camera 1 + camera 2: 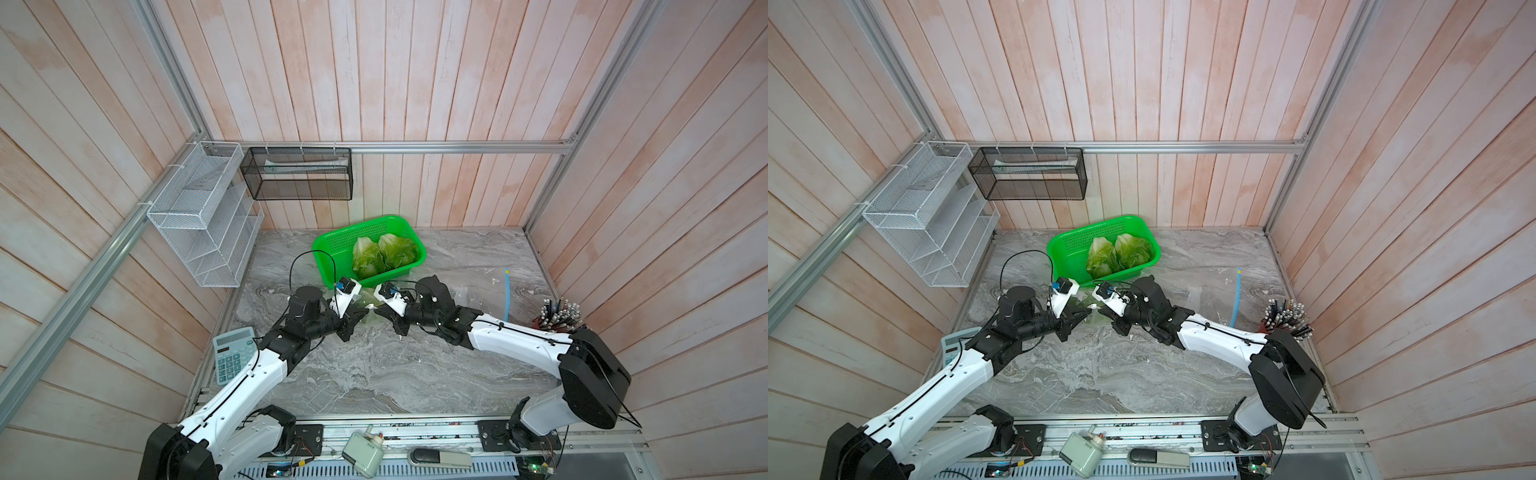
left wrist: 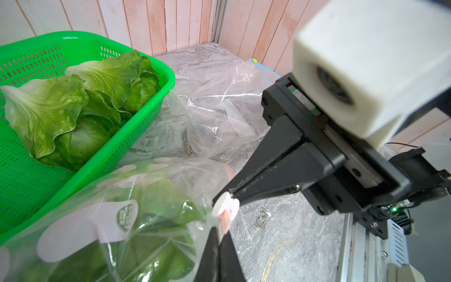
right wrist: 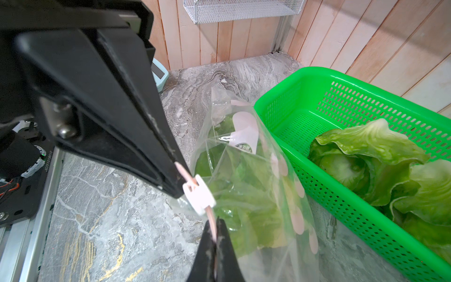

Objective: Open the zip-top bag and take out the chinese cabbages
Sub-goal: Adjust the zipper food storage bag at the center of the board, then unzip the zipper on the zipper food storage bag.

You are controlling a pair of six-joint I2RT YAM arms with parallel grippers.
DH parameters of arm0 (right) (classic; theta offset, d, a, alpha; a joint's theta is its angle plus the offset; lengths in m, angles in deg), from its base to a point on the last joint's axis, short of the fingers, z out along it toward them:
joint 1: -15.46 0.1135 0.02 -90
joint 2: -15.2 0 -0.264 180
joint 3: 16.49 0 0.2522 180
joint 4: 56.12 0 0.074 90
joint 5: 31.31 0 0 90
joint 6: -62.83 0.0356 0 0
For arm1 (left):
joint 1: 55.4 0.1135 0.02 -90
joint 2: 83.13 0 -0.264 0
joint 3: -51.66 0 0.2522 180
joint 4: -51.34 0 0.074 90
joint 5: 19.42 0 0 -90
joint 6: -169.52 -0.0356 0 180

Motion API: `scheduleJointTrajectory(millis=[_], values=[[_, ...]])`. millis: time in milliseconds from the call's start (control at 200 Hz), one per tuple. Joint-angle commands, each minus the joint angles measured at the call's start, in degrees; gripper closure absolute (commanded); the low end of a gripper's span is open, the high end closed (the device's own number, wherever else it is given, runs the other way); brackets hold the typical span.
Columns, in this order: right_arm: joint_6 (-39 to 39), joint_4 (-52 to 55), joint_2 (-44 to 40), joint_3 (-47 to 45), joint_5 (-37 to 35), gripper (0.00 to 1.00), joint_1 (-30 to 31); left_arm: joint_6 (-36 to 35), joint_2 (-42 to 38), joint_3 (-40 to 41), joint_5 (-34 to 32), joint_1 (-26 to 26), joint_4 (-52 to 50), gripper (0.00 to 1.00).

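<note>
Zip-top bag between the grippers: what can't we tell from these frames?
- Count of chinese cabbages in the zip-top bag: wrist views, glare and printed patches blur them.
- Bag open or sealed: fingers of the left gripper and right gripper cover its top edge beside the slider.
- Label: left wrist view, too blurred to read.
- Both top views: grippers hide most of the bag.

pale pink wooden plank walls (image 1: 415, 83) enclose a grey marble tabletop (image 1: 374, 374) with aluminium framing (image 1: 415, 146).
</note>
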Motion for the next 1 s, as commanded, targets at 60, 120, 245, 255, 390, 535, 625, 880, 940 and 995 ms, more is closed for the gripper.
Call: scheduleJointTrajectory(millis=[60, 120, 245, 255, 390, 535, 625, 880, 940, 995], values=[[0.6, 1.5, -1.3, 0.7, 1.3, 1.00, -0.2, -0.7, 0.2, -2.1, -0.7, -0.3, 0.8, 1.00], [0.7, 1.6, -1.5, 0.8, 1.1, 0.98, -0.2, -0.7, 0.1, -2.0, -0.8, -0.3, 1.0, 1.00], [0.9, 1.1, -2.4, 0.5, 0.0, 0.79, -0.2, -0.7, 0.1, -1.9, -0.9, -0.5, 1.3, 1.00], [0.8, 1.0, -2.5, 0.5, -0.1, 0.77, -0.2, -0.7, 0.0, -1.9, -0.9, -0.5, 1.3, 1.00], [0.8, 0.2, -3.4, 0.3, -0.6, 0.63, -0.1, -0.7, 0.2, -2.0, -1.2, -0.5, 1.3, 1.00], [0.0, 0.1, -3.4, 0.5, 0.4, 0.57, 0.0, -0.8, 0.6, -2.3, -1.1, -0.5, 1.3, 1.00], [-0.8, 0.4, -3.1, 1.2, 0.9, 0.57, 0.0, -1.0, 0.7, -2.4, -1.2, -0.6, 1.2, 1.00], [-3.2, 0.8, -2.1, 3.0, 3.9, 0.57, 0.0, -2.1, 0.3, -2.4, -1.4, -0.7, -0.2, 1.00], [-3.7, 1.0, -2.0, 3.2, 4.2, 0.57, -0.1, -2.3, 0.2, -2.5, -1.7, -0.7, -0.7, 1.00], [-3.8, 1.1, -1.9, 3.3, 4.5, 0.58, 0.0, -2.5, 0.2, -2.4, -1.8, -0.8, -0.8, 1.00]])
